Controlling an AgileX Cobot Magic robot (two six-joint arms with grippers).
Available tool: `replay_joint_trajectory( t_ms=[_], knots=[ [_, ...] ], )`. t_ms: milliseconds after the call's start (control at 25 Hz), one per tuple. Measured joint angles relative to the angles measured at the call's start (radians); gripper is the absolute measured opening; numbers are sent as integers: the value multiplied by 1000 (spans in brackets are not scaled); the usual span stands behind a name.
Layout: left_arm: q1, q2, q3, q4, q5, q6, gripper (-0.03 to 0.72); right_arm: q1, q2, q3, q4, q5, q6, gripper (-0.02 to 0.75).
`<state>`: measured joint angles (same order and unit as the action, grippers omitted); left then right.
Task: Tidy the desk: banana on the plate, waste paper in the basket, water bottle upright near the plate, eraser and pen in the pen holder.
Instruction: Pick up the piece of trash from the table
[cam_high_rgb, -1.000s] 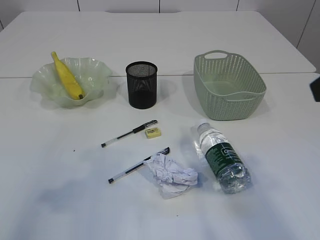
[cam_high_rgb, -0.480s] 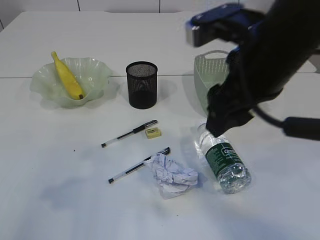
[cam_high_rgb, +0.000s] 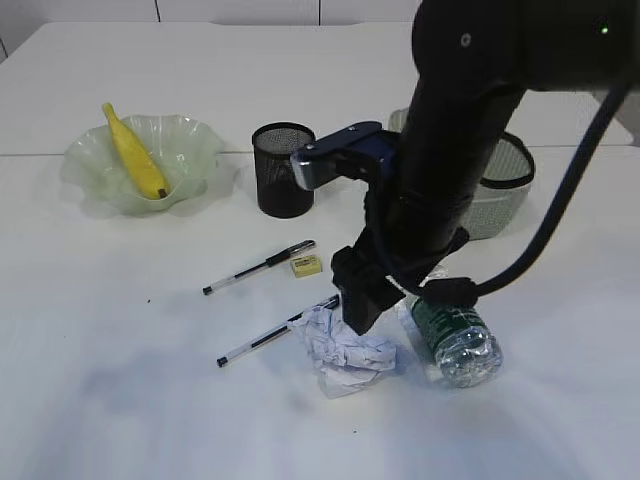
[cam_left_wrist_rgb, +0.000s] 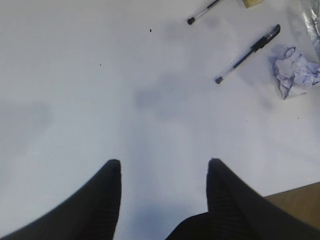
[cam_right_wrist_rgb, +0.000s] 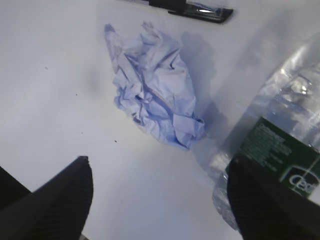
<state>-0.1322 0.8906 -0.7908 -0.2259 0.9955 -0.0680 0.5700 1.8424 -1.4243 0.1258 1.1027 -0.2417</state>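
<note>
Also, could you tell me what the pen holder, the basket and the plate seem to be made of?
Pen holder: black wire mesh, probably metal, since light shows through its fine grid. Basket: matte pale green plastic moulded in a woven pattern. Plate: translucent, glossy pale green with a wavy rim, either glass or plastic.

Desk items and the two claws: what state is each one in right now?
Banana: lying in the plate.
Water bottle: on its side, capped.
Waste paper: crumpled, on the desk.
Basket: upright.
Pen holder: upright.
Two pens: flat on the desk.
Eraser: on the desk.
Left claw: open.
Right claw: open, above the paper.
</note>
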Motion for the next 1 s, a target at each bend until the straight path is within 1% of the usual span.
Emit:
replay_joint_trajectory(
  t_ms=[80, 240, 320, 520, 840, 1000],
  knots=[
    [0, 0, 0, 0, -2, 0, 391, 26, 26, -3, -4, -17, -14, 627],
    [0, 0, 0, 12, -31, 0, 391, 94, 87, -39, -66, -21, -29, 631],
    [0, 0, 0, 25, -47, 0, 391, 108, 116, -61, -75, -26, -29, 631],
    [0, 0, 0, 33, -49, 0, 391, 113, 157, -87, -87, -28, -29, 631],
    [0, 0, 0, 35, -50, 0, 391, 113, 197, -90, -126, -36, -29, 632],
    [0, 0, 0, 35, -50, 0, 391, 113, 216, -90, -126, -57, -29, 632]
  ],
)
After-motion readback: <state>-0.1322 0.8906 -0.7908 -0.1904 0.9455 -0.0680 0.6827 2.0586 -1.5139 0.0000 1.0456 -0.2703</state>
